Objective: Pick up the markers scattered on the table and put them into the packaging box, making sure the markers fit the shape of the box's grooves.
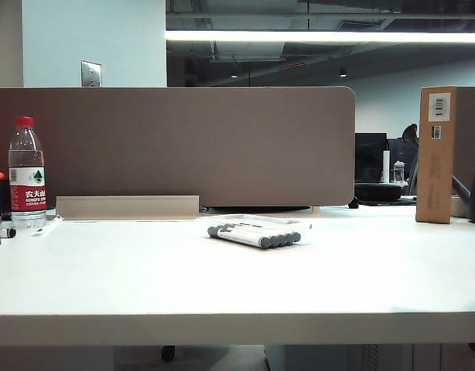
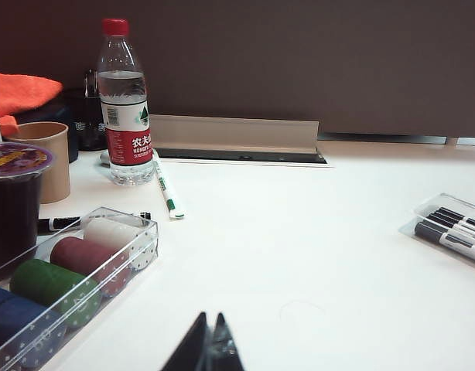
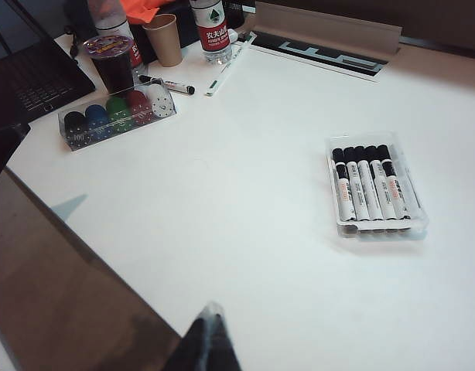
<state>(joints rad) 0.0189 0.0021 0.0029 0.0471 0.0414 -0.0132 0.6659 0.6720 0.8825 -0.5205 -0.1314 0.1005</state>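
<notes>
The packaging box, a shallow clear tray, lies on the white table with several markers side by side in its grooves, black caps toward the back partition. The exterior view shows the tray and markers at the table's middle. Another black-capped marker lies loose by the paper cup, also seen in the left wrist view. My right gripper is shut and empty, well short of the tray. My left gripper is shut and empty, with the markers far off to its side.
A clear case of poker chips, a paper cup, a purple-lidded cup, a water bottle, a green-capped pen and a laptop crowd one end. A tall brown cardboard box stands at the other.
</notes>
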